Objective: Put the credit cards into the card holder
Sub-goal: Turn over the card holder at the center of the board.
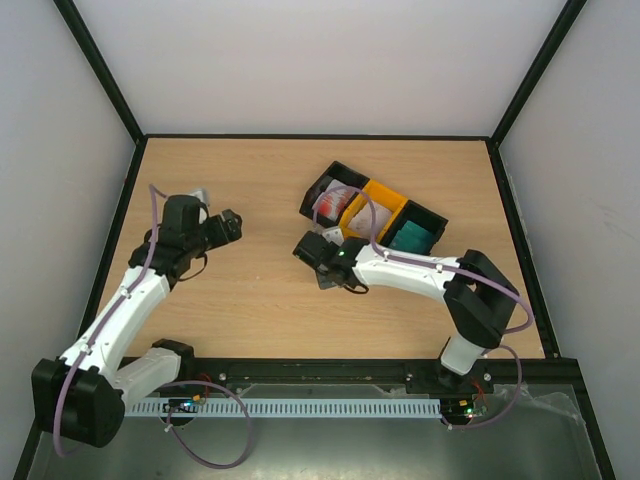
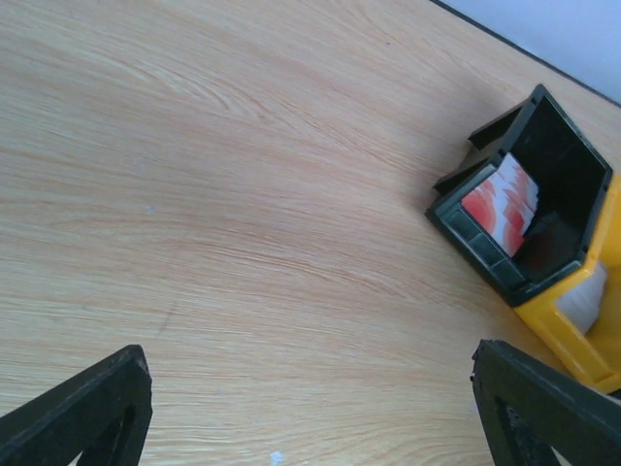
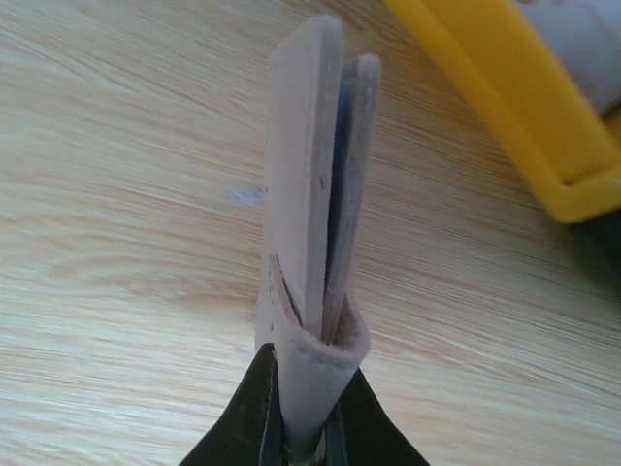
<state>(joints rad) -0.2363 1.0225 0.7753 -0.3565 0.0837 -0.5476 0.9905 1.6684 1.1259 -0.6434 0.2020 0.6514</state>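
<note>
My right gripper (image 3: 306,427) is shut on the fold of the beige card holder (image 3: 310,243), which stands edge-on above the table with its leaves nearly closed. A thin bluish-grey edge (image 3: 342,175) shows between the leaves. In the top view the right gripper (image 1: 318,250) sits just in front of the bins, and the holder is mostly hidden under it. White cards with red print (image 1: 330,203) stand in the left black bin and also show in the left wrist view (image 2: 500,199). Teal cards (image 1: 412,236) lie in the right black bin. My left gripper (image 1: 228,225) is open and empty (image 2: 310,388) over bare wood.
Three joined bins stand at the back centre: a black one (image 1: 322,185), an orange one (image 1: 385,195) holding pale cards, and another black one (image 1: 430,215). The orange bin's corner (image 3: 514,107) is close to the right of the held holder. Black frame rails edge the table.
</note>
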